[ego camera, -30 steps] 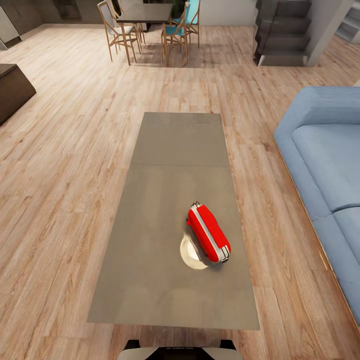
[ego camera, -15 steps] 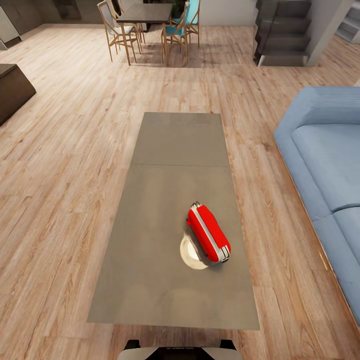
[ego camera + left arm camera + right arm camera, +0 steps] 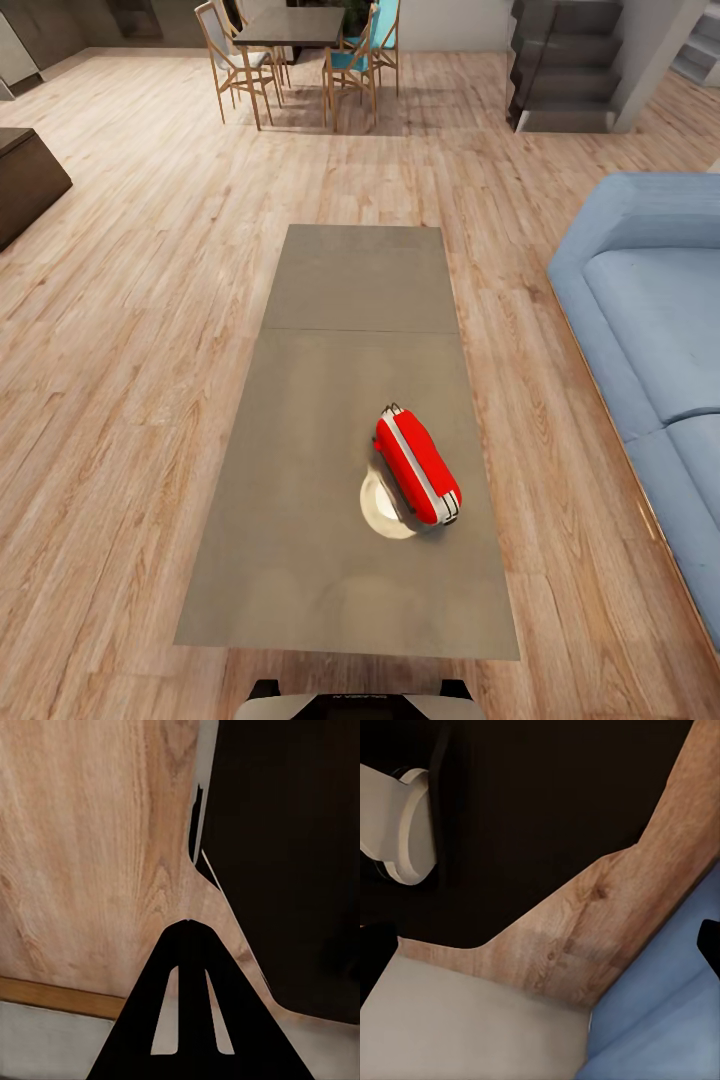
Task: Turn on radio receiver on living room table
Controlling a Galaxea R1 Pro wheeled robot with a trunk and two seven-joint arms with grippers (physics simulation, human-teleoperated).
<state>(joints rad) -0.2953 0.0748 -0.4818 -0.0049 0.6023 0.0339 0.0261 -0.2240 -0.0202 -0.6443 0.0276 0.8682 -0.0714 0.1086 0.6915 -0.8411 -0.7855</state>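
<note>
The red radio receiver (image 3: 418,467) lies on its side on the near right part of the long grey-brown table (image 3: 350,280), with its white trim band facing up. A pale round patch (image 3: 383,508) shows on the tabletop beside it. In the left wrist view my left gripper (image 3: 187,922) is shut, its dark fingers meeting at a point over wood floor. In the right wrist view my right gripper (image 3: 540,945) is open, with only dark finger edges at the two sides of the picture. Neither gripper is near the radio.
A blue sofa (image 3: 650,300) runs along the table's right side. A dark cabinet (image 3: 25,180) stands at far left. The dining table with chairs (image 3: 290,30) and a staircase (image 3: 565,60) are at the back. My base (image 3: 360,702) sits at the table's near end.
</note>
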